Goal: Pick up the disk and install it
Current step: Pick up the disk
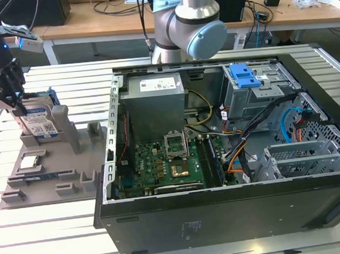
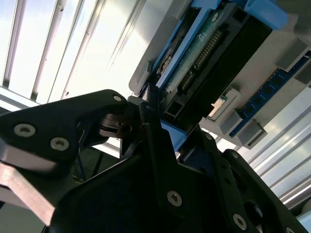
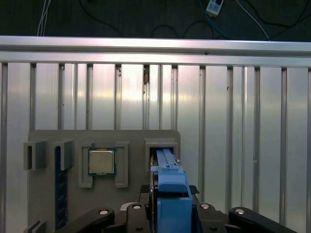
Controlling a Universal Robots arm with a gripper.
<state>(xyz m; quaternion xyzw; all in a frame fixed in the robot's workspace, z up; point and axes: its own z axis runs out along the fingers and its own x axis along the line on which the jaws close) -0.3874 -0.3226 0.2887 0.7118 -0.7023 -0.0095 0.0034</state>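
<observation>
1. Off the open case's (image 1: 224, 217) side, toward the exterior view's left, the disk (image 1: 40, 126) stands on edge in a grey holder (image 1: 50, 172). Its labelled face shows in the exterior view.
2. The tool (image 1: 15, 101) sits at the disk's upper corner, on the end farther from the case.
3. In the first wrist view the tool (image 3: 170, 206) is narrowed onto the disk (image 3: 170, 191), with a dark finger (image 3: 146, 196) pressed to each side of the blue rail.
4. In the second wrist view the tool (image 2: 160, 131) meets the same blue edge, and the disk's (image 2: 209, 53) circuit-board side shows beyond it.
5. The disk's lower edge sits in the holder's (image 3: 131, 141) slot, so it is not lifted clear.
6. A square chip (image 3: 102, 161) lies in a pocket of the holder just beside the disk's slot.
7. The counter (image 1: 49, 242) is silver slatted metal. It carries the holder and the case, which sit just beside each other.
8. Inside the case are a green board (image 1: 167, 162), a grey power-supply box (image 1: 156, 98) and a drive cage (image 1: 256, 94) topped by a blue latch (image 1: 243, 74).
9. Behind the case rises the arm (image 1: 191, 25). Beyond that stands a wooden counter (image 1: 120, 22) strewn with cables.
</observation>
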